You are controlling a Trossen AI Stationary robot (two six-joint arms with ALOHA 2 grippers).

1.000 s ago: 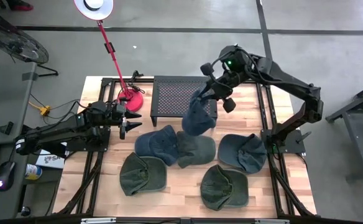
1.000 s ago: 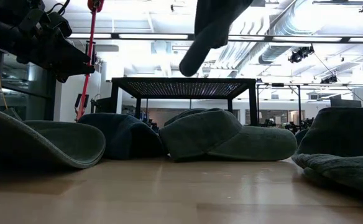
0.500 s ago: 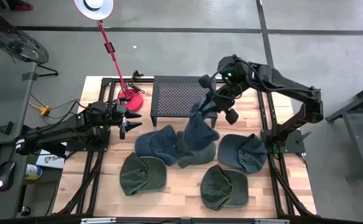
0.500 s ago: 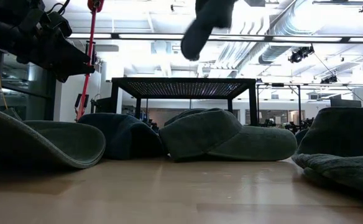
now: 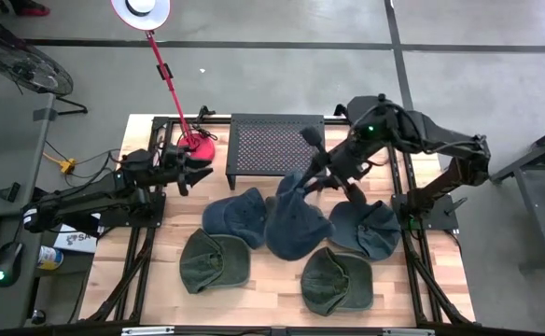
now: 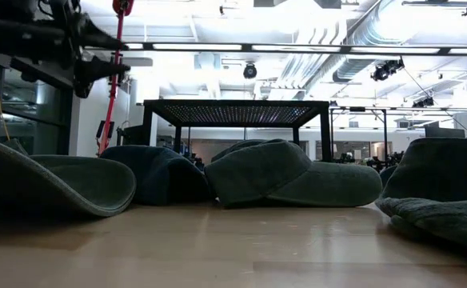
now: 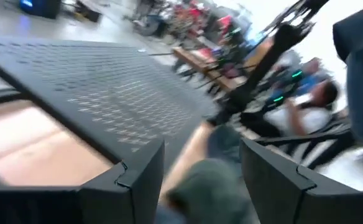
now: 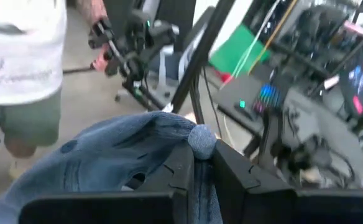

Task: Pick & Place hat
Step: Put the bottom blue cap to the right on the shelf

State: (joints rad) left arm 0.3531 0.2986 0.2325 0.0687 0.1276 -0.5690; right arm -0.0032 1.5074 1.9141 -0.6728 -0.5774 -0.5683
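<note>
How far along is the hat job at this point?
Nothing looks placed: the black mesh stand has no hat on it. In hand: the right pincer holds a blue hat above the pile. Left: setting it down. The left pincer waits open by the stand.

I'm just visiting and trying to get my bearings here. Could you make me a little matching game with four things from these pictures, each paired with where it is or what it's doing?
Things:
1. right tool
2. left tool
3. black mesh stand
4. red lamp base

Places or states:
A. at the table's back edge, in the middle
B. shut on the blue hat, held above the other hats
C. open, holding nothing, over the table's left side
D. beside the stand, on its left

Pairs: 1-B, 2-C, 3-A, 4-D
</note>
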